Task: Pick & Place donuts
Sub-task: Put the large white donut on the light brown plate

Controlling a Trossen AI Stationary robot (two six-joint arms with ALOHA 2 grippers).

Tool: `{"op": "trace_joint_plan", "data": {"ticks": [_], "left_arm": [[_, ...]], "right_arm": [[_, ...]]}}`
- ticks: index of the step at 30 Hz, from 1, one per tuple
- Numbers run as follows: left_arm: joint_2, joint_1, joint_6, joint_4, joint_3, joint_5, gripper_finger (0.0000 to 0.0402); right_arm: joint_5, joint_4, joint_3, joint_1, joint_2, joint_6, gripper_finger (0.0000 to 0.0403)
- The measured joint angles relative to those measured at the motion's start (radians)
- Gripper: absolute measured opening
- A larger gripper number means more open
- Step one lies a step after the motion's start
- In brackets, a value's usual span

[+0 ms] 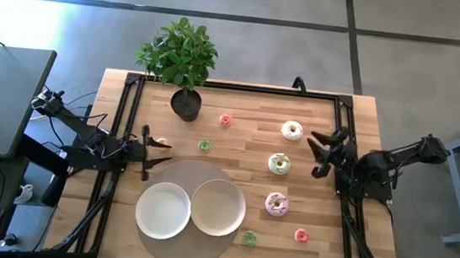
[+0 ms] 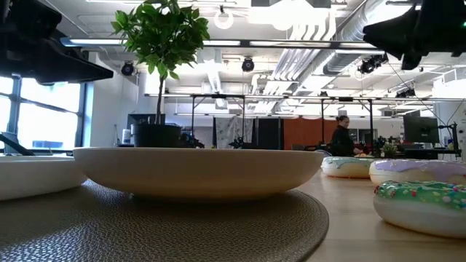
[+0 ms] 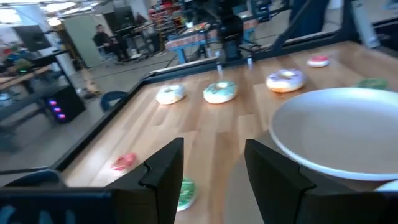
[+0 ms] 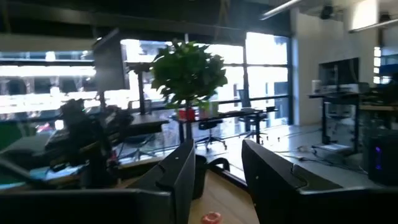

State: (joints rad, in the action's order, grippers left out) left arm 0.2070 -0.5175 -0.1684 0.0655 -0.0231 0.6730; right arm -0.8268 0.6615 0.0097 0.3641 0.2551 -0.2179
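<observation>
Three larger donuts lie flat on the table's right half: cream, green and pink. Tiny ones lie at far centre, red-pink and green, and near the front edge, green and red. My left gripper is open at the table's left, beside the tiny green donut. My right gripper is open and raised, just right of the green donut. Its wrist view looks over the table at the plant and a tiny red-pink donut.
Two round plates, white and cream, sit on a round grey mat at front centre. A potted plant stands at the far edge. A black frame borders the table. People are in the room behind.
</observation>
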Motion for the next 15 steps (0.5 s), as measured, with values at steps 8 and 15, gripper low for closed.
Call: {"op": "trace_joint_plan", "data": {"ticks": [8, 15], "left_arm": [[0.0, 0.0, 0.05, -0.007, 0.0, -0.092, 0.0168], [0.0, 0.0, 0.042, -0.008, 0.0, -0.093, 0.0168]], "right_arm": [[-0.262, 0.001, 0.0, 0.0, 0.001, 0.124, 0.0129], [-0.38, -0.073, 0.0, 0.0, 0.001, 0.013, 0.0129]]}}
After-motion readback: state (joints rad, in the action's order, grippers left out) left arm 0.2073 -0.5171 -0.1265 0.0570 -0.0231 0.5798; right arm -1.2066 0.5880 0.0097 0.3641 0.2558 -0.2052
